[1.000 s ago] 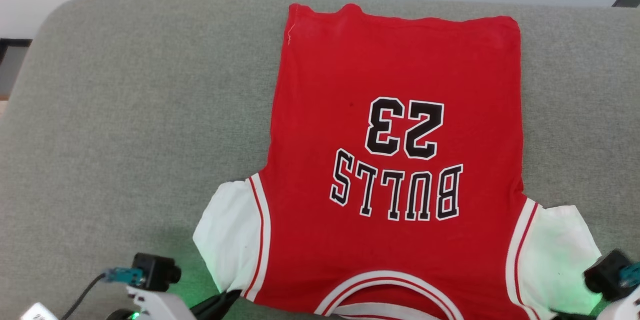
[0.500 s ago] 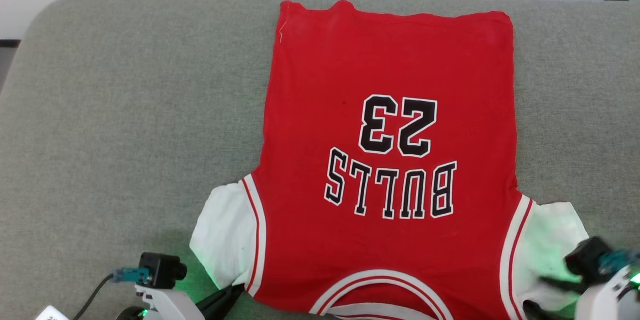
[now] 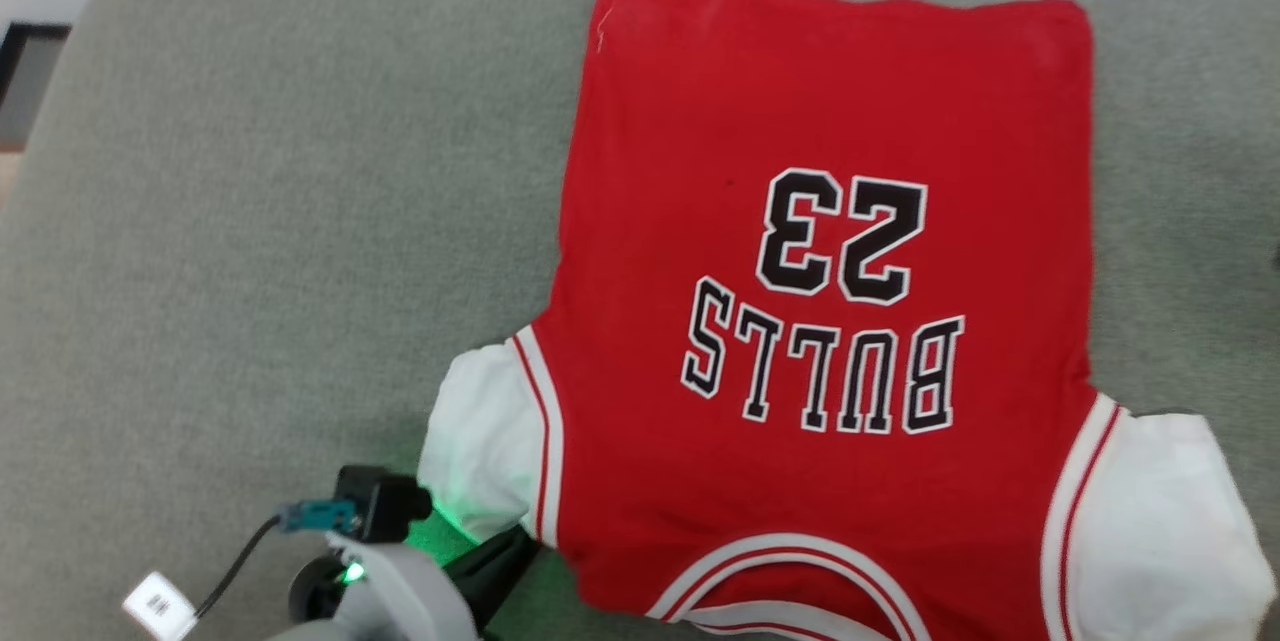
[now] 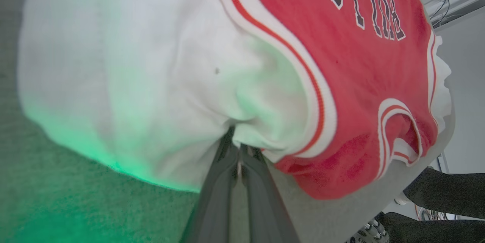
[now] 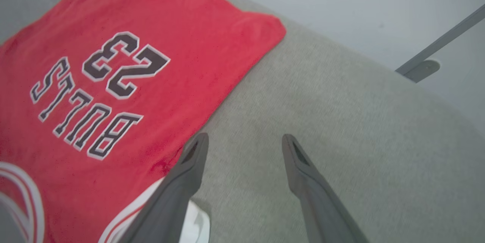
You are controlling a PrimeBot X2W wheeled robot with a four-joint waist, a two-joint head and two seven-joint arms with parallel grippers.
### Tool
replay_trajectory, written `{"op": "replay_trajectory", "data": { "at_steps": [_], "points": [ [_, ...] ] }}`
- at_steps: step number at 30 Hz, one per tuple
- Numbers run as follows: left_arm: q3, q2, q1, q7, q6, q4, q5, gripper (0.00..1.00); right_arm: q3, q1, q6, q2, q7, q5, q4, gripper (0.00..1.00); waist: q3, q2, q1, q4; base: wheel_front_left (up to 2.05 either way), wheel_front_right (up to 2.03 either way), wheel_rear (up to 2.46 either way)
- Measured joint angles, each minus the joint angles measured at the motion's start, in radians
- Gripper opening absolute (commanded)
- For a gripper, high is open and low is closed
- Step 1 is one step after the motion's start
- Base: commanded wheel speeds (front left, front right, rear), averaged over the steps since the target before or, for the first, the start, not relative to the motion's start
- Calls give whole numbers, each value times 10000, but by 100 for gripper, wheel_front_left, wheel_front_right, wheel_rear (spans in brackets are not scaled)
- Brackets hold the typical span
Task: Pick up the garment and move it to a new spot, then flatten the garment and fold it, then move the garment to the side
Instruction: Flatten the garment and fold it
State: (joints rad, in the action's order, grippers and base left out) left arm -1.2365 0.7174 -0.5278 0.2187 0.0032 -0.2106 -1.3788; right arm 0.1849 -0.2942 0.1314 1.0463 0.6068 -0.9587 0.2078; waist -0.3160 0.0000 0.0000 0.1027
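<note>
Pinching the garment [image 4: 341, 65], a red basketball jersey with black white-outlined "BULLS 23" lettering and striped trim, by the near edge of its short white sleeve piece [image 4: 132, 65], the left gripper [image 4: 237, 148] is pressing its two dark fingers together on the cloth, low at the near edge of the broad grey upholstered cushion [image 3: 250, 221]; the right gripper [image 5: 244, 138] is hanging over bare cushion with its fingers spread wide, gripping nothing, just beside the red side edge; the garment is lying spread nearly flat on the cushion's right half, collar at the near edge, hem reaching close to the far edge; it is looking soft, light and limp, so I am expecting it to sag and bunch from a single pinch and to drag on the cushion's weave; I am judging the two shoulder seams, or the two hem corners, taken together through both layers, to be the safest holds.
</note>
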Motion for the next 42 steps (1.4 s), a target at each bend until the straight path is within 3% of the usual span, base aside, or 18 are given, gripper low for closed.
{"op": "replay_trajectory", "data": {
  "at_steps": [3, 8, 13, 20, 28, 29, 30, 31, 32, 38, 42],
  "points": [
    [13, -251, -299, 10, -2, 73, 226, 0, -92, -1761, 0, -880, 353, 826, -1087, 100, -277, 0, 1, 197, 0, 0, 0],
    [-15, -656, -797, -63, -123, 102, 596, 0, 834, -4745, 0, -2096, 1369, 2424, -3490, 100, -736, 1, 0, 648, 0, 0, 0],
    [-25, -1009, -1195, -54, -291, 107, 899, 0, 1225, -6982, 0, -2936, 2364, 3250, -6063, 100, -1269, 0, 0, 1153, 0, 0, 0],
    [-12, -1348, -1402, 54, -522, 94, 1127, 0, 1461, -8349, 0, -3382, 3204, 3718, -8521, 100, -1931, 0, 0, 1816, 0, 0, 0],
    [44, -1595, -1555, 151, -755, -8, 1198, 0, 1789, -9063, -2, -3553, 3133, 3653, -9166, 100, -2494, 0, 0, 2180, 0, 0, 0],
    [36, -1634, -1585, 151, -823, -56, 1204, 0, 1825, -9077, -4, -3551, 3028, 3601, -9225, 77, -2509, 0, 0, 2210, 0, 0, 0],
    [31, -1670, -1602, 151, -842, -109, 1204, 0, 1896, -9092, -6, -3544, 2920, 3593, -9252, 38, -2510, 0, 0, 2233, 0, 0, 0],
    [25, -1701, -1614, 151, -890, -163, 1204, 0, 2006, -9098, -12, -3542, 2851, 3588, -9292, 22, -2497, 0, 0, 2243, 0, 0, 0],
    [23, -1724, -1625, 151, -918, -217, 1204, 0, 2080, -9103, -12, -3542, 2800, 3578, -9359, 0, -2484, 0, 0, 2246, 0, 0, 0],
    [73, -1795, -1617, 198, -1028, -476, 1175, 0, 2543, -9140, -8, -3739, 2439, 3233, -9557, 0, -2299, 0, 0, 2160, 0, 0, 0],
    [161, -1860, -1445, 282, -1058, -708, 1131, 0, 3064, -8554, -2, -3241, 1918, 2702, -9060, 0, -1949, 0, 0, 2096, 0, 0, 0]
  ]
}}
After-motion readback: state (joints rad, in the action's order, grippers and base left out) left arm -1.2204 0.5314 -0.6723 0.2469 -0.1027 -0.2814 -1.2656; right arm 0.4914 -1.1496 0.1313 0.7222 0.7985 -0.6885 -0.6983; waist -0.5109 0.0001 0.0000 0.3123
